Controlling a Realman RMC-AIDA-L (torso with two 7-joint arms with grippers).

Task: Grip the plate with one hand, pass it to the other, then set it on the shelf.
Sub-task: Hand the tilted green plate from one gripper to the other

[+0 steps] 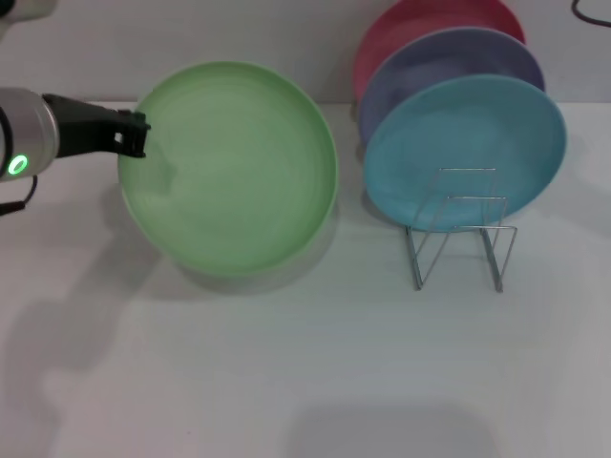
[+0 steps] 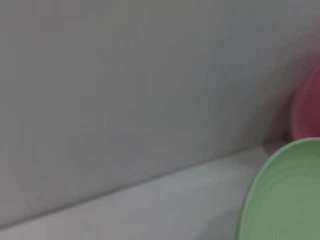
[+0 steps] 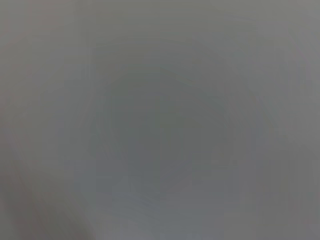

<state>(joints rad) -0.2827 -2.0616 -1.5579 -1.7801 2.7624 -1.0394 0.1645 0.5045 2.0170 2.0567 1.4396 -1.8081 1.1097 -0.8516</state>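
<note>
Left gripper (image 1: 134,135), centre-left of frame: jaws clamping the plate (image 1: 234,167) at its rim; plate tilting off the counter (image 1: 305,372); holding it level not needed, as it's empty; right gripper showing nowhere.

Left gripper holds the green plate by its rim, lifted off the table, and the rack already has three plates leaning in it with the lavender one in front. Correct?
Not quite. The head view shows the blue plate in front on the rack, with the lavender plate behind it. The rest stands: the left gripper grips the green plate at its rim.
</note>
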